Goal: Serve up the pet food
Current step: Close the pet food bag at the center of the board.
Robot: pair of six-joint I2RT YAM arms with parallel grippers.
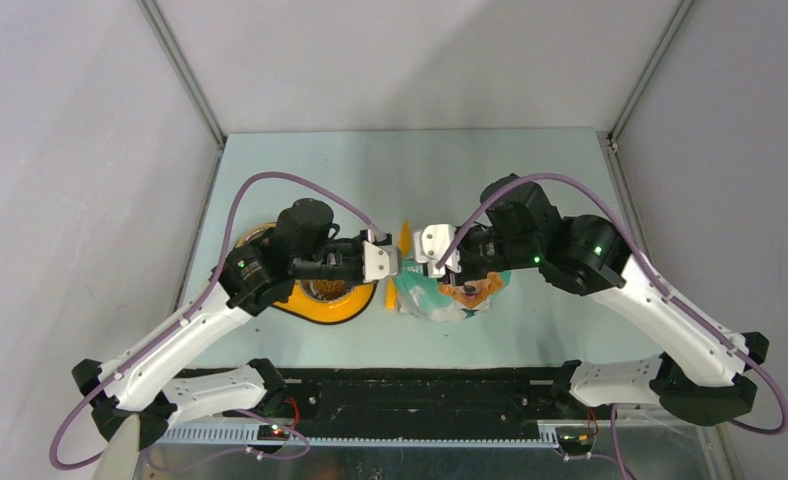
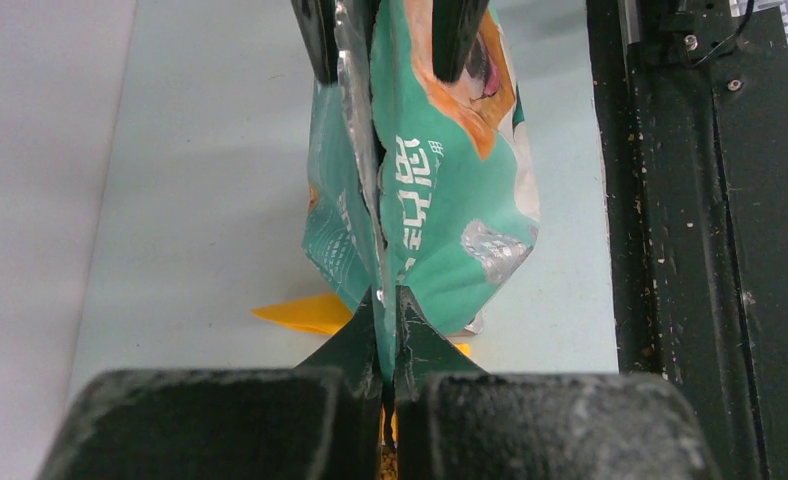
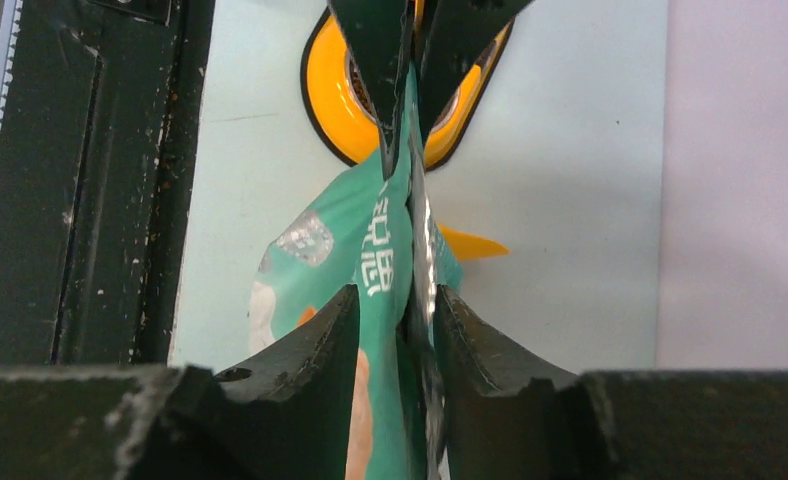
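A green-and-white bag (image 1: 460, 295) stands on the table between my two grippers. My left gripper (image 2: 390, 300) is shut on one end of the bag's (image 2: 450, 190) top edge. My right gripper (image 3: 400, 300) is closing, its jaws astride the other end of the bag (image 3: 320, 250) with the two walls apart between them. Left of the bag sits an orange bowl (image 1: 320, 308), mostly under my left arm. Brown pet food (image 1: 322, 289) shows inside it, and a few bits (image 2: 387, 466) show below my left jaws.
An orange scoop (image 1: 405, 236) lies on the table just left of the bag, partly hidden by it (image 2: 305, 312). The black base rail (image 1: 420, 395) runs along the near edge. Grey walls close in the table left, right and behind.
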